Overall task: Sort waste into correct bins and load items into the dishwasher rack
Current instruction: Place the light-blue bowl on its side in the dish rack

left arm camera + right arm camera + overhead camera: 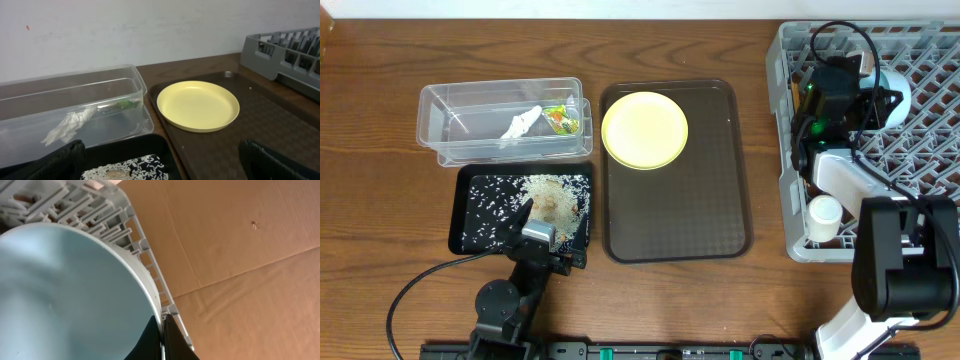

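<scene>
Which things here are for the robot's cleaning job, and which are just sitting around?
For the job: plate, blue bowl, white bowl, rack, tub, black tray, wrapper, paper, rice.
Just there: brown tray, table.

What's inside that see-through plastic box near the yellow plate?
The clear tub holds a crumpled white paper scrap and a small green-orange-yellow wrapper, lying close together toward its right end. The wrapper's underside is hidden, so any print there can't be seen.

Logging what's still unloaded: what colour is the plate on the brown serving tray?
The plate is plain pale yellow, with no pattern; it shows best in the left wrist view.
</scene>
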Robot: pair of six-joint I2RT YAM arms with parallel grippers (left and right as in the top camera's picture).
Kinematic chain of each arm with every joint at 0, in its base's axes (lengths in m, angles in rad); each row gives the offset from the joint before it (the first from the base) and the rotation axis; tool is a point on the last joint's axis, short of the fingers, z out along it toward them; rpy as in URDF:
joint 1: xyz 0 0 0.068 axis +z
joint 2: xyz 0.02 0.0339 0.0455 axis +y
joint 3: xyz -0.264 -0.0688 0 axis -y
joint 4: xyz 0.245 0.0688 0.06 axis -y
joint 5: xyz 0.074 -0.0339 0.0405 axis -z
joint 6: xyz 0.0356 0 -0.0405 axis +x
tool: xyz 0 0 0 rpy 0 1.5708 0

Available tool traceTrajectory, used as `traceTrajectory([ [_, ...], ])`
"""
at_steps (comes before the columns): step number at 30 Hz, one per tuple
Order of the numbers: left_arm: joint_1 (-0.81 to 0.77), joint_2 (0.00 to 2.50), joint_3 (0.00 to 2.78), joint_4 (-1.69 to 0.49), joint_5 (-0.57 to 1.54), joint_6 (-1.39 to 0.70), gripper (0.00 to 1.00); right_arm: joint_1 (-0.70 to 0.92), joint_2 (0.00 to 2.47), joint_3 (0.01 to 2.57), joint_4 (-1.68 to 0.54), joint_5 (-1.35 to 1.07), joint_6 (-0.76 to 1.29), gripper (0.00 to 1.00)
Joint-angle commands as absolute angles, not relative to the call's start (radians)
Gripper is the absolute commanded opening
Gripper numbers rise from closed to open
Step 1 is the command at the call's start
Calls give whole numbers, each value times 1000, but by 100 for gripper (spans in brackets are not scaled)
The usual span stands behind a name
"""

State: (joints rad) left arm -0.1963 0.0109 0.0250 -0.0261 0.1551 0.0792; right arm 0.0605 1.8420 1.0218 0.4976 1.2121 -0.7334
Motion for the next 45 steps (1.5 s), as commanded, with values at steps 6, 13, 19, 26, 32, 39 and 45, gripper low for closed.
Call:
traceTrajectory([
  [6,-190,4,4,-51,172,86,99,-28,1752,1031,361,1222,-727,1],
  [13,-190,4,4,-51,172,86,99,-59,1753,1030,272,1221,-704,1],
  [19,-190,4,4,-51,172,86,99,-7,1753,1030,197,1136,-690,1],
  [26,-190,4,4,-51,172,86,99,109,1752,1030,78,1095,-578,35],
  [32,-190,4,4,-51,172,86,99,231,1713,1031,59,1078,-516,73],
  [39,-190,4,4,-51,172,86,99,435,1582,1049,-165,825,-341,75],
  [45,-190,4,4,-51,172,86,99,546,1525,1079,-456,643,-29,67],
])
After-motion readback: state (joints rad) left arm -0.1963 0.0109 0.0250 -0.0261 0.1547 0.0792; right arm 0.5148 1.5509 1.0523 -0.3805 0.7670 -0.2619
